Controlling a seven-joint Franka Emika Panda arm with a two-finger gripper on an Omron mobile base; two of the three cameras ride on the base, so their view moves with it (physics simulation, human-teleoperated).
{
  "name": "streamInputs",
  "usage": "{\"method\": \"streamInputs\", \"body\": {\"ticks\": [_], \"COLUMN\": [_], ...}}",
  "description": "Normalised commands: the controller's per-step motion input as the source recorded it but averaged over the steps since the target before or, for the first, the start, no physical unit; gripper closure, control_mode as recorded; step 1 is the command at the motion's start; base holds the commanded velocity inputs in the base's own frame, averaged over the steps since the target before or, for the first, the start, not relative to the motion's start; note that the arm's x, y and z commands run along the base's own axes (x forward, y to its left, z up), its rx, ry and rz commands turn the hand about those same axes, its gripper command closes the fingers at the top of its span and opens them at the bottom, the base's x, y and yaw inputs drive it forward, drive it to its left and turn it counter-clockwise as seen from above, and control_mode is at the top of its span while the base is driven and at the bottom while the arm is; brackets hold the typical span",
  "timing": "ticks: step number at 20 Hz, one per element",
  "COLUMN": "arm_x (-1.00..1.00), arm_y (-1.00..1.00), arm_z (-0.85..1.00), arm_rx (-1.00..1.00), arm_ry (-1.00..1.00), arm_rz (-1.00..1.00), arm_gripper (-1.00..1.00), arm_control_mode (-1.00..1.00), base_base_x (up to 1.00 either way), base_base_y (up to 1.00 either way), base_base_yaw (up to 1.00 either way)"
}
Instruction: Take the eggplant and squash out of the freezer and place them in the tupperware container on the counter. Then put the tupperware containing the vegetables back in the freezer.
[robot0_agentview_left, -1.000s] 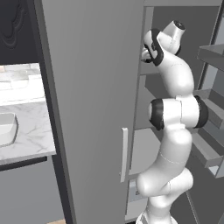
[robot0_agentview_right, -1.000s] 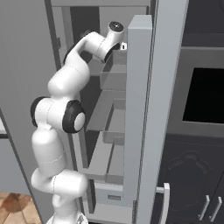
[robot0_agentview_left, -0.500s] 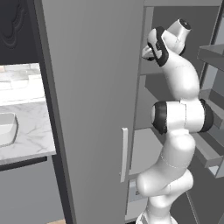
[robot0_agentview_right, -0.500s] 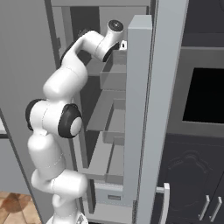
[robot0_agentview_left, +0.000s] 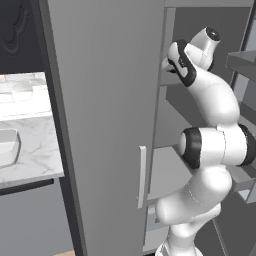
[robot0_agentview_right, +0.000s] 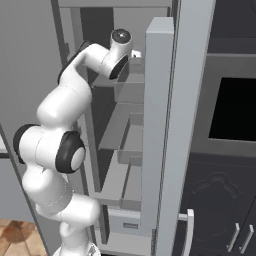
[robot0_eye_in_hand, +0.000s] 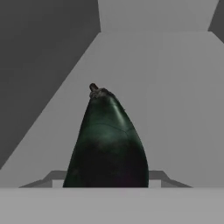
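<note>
A dark green-black eggplant (robot0_eye_in_hand: 107, 140) is held between my gripper's fingers, stem end pointing away, and it looms right at the bottom centre of the hand view. My gripper (robot0_agentview_left: 166, 64) reaches into the freezer's upper compartment past the open door's edge. The state of its jaws is unclear. The freezer (robot0_agentview_right: 125, 130) stands open, its door swung out to the right; the flat grey door (robot0_agentview_left: 100, 125) with a slim pale handle (robot0_agentview_left: 142, 175) on the left is shut. The white tupperware container (robot0_agentview_left: 6, 146) sits on the marble counter (robot0_agentview_left: 35, 150) at the far left, cut off by the frame.
Grey inner shelves (robot0_agentview_right: 122, 135) step down below the arm. A second grey door panel (robot0_agentview_right: 160, 125) stands to the right of the opening. Beyond it are a black oven window (robot0_agentview_right: 235, 110) and dark cabinet fronts (robot0_agentview_right: 225, 210).
The arm's elbow has dropped lower and swung outward. The door and counter have not moved.
</note>
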Motion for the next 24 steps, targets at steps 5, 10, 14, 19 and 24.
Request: {"method": "streamInputs", "body": {"ticks": [5,10,14,19,24], "arm_x": [-0.48,-0.57,-0.69,-0.82,-0.96], "arm_y": [0.04,0.0,0.0,0.0,0.1], "arm_z": [0.09,0.3,0.22,0.17,0.02], "arm_rx": [0.0,0.0,0.0,0.0,0.0], "arm_ry": [0.0,0.05,0.0,0.0,0.0], "arm_rz": [-0.12,-0.13,-0.06,-0.03,0.0], "arm_gripper": [1.0,1.0,1.0,1.0,1.0], "arm_control_mode": [-1.0,-1.0,-1.0,-1.0,-1.0], "base_base_x": [0.0,0.0,0.0,0.0,0.0], "base_base_y": [0.0,0.0,0.0,0.0,0.0], "base_base_yaw": [0.0,0.0,0.0,0.0,0.0]}}
